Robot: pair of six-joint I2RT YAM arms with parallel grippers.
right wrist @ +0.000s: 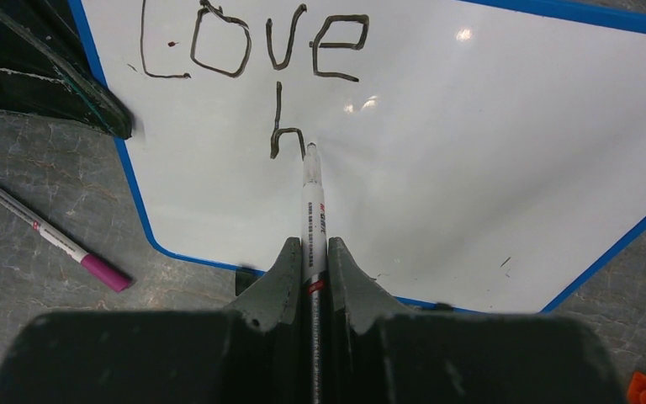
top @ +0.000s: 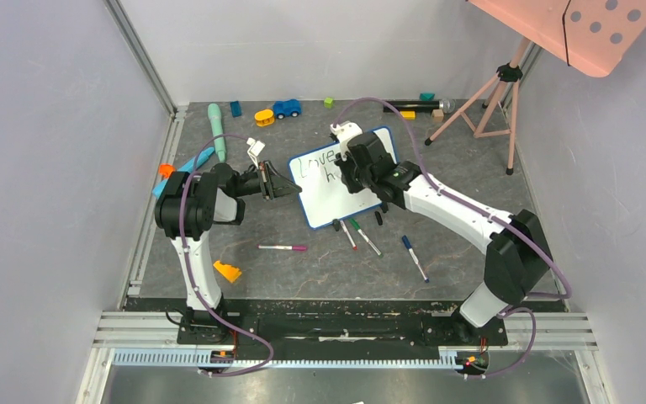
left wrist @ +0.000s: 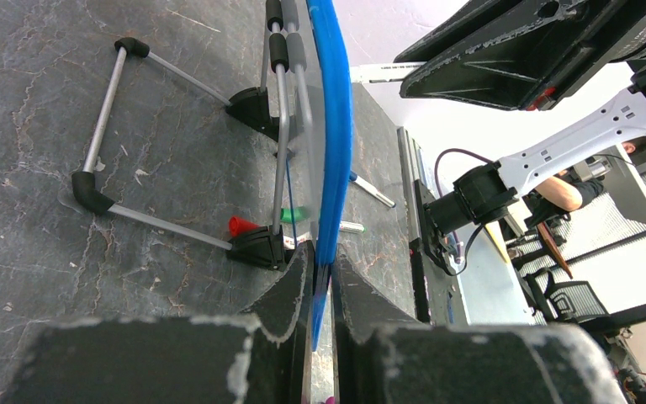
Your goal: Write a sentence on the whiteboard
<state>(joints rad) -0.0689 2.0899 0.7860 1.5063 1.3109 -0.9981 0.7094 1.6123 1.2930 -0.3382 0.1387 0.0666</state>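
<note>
The whiteboard [top: 330, 195] lies tilted in the middle of the table, blue-framed, with "Love" [right wrist: 252, 42] and a lone "h" [right wrist: 284, 126] of the sentence written on it in dark ink. My left gripper [top: 288, 189] is shut on the board's left edge; in the left wrist view the blue frame [left wrist: 334, 151] runs between its jaws [left wrist: 324, 273]. My right gripper [right wrist: 309, 248] is shut on a white marker [right wrist: 313, 202], whose tip touches the board just right of the "h". From above, the right gripper [top: 352, 158] covers the board's upper middle.
Loose markers lie in front of the board: a pink one [top: 284, 247], two more [top: 358, 236] and a blue one [top: 415, 257]. An orange wedge [top: 227, 271] sits front left. Toys [top: 286, 108] line the back; a pink tripod [top: 488, 101] stands back right.
</note>
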